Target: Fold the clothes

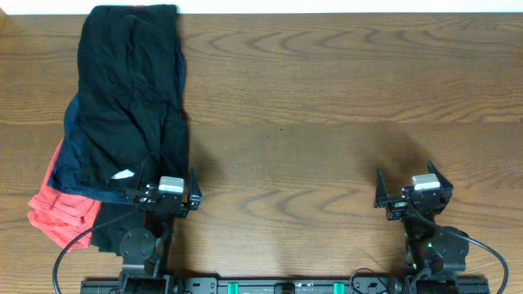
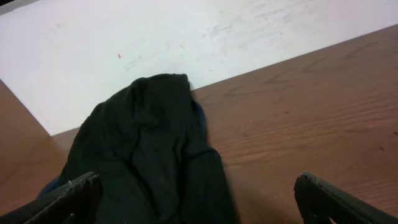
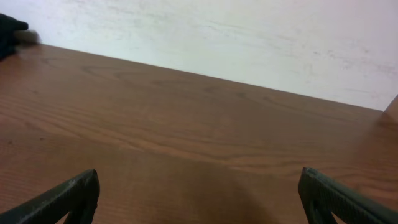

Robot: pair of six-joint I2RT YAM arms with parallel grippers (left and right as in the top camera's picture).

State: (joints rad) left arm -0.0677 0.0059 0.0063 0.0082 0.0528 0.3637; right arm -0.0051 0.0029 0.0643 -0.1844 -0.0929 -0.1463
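Note:
A pile of clothes lies at the table's left side. A black garment (image 1: 131, 90) is on top, a navy one (image 1: 69, 159) under it, and a red one (image 1: 57, 214) at the bottom left. The black garment also fills the lower left of the left wrist view (image 2: 149, 155). My left gripper (image 1: 167, 194) is open and empty at the pile's near right edge, its fingers wide apart (image 2: 199, 199). My right gripper (image 1: 413, 189) is open and empty over bare wood at the near right (image 3: 199, 199).
The wooden table (image 1: 327, 106) stretches from the pile to the right edge. A white wall (image 3: 217, 31) runs behind the far table edge. A small white tag (image 1: 122, 174) shows on the pile near my left gripper.

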